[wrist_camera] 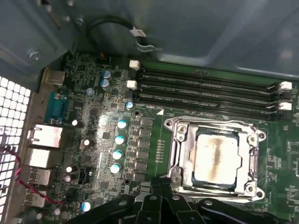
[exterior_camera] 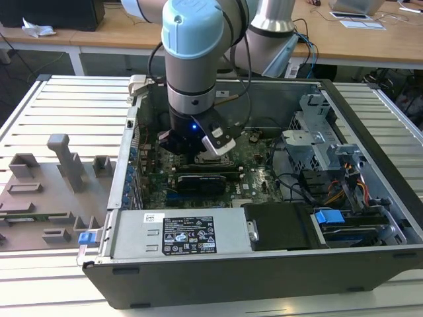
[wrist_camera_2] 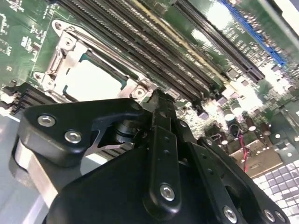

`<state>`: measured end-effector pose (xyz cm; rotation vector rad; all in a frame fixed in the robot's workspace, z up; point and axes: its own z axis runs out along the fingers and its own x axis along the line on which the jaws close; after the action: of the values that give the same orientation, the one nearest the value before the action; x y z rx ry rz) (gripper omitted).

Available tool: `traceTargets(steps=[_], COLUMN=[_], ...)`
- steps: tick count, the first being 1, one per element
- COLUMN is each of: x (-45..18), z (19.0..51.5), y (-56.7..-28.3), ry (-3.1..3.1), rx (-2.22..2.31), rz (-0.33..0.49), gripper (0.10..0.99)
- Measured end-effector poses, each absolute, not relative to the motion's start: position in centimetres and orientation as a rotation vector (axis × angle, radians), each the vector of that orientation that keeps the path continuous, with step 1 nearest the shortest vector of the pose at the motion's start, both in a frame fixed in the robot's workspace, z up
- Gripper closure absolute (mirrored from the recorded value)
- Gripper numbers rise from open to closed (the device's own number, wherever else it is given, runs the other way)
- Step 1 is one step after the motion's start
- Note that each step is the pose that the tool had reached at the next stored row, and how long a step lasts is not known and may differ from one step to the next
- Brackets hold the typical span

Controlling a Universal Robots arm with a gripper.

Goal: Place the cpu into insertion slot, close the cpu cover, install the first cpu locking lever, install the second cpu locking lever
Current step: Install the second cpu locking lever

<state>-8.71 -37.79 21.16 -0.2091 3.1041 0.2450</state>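
Note:
The cpu point(wrist_camera: 216, 158), a silver-grey square with a brownish smear on top, lies in the insertion slot point(wrist_camera: 252, 193) on the green motherboard. The cpu cover point(wrist_camera: 186, 140) lies flat over it, its window framing the chip. In the second wrist view the cpu point(wrist_camera_2: 93, 81) and cpu cover point(wrist_camera_2: 70, 56) show beyond the black fingers. My gripper point(wrist_camera: 159, 184) hangs just off one corner of the socket, its fingers together with nothing between them. Its tip point(wrist_camera_2: 159, 95) is close to that corner. In the exterior view the gripper point(exterior_camera: 195, 153) is low inside the open case.
Long black memory slots point(wrist_camera: 205, 93) run beside the socket. A row of capacitors point(wrist_camera: 119, 140) and rear ports point(wrist_camera: 44, 135) lie on its other side. The case holds a power supply point(exterior_camera: 178, 231), a black expansion card point(exterior_camera: 201, 179) and a drive cage point(exterior_camera: 324, 139). Grey fixtures point(exterior_camera: 59, 172) stand outside.

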Motion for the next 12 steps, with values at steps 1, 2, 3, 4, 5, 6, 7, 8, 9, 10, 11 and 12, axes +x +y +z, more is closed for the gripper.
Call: traceTargets(steps=[1,2,3,4,5,6,7,8,9,10,11,12], x=[-8.4,-8.1,-7.8,-7.3,-6.9,-6.4,-6.0,-5.3,-4.8,-4.2,-3.5,-3.1], z=[21.2,21.2,21.2,21.2,21.2,21.2,21.2,21.2,21.2,21.2,21.1,21.1], y=[-37.6,-37.4,-37.3,-37.1,-37.0,-36.9,-36.8,-36.7,-36.6,-36.5,-36.4,-36.4], ry=[3.105,3.105,3.106,3.107,3.109,3.112,3.114,3.118,3.122,3.126,3.131,3.134], rx=[-0.209,-0.209,-0.209,-0.209,-0.209,-0.209,-0.209,-0.208,-0.208,-0.208,-0.208,-0.207], rz=[0.242,0.241,0.241,0.240,0.239,0.239,0.238,0.237,0.235,0.233,0.229,0.226], gripper=[0.980,0.980,0.980,0.980,0.980,0.980,0.980,0.980,0.980,0.980,0.980,0.980])
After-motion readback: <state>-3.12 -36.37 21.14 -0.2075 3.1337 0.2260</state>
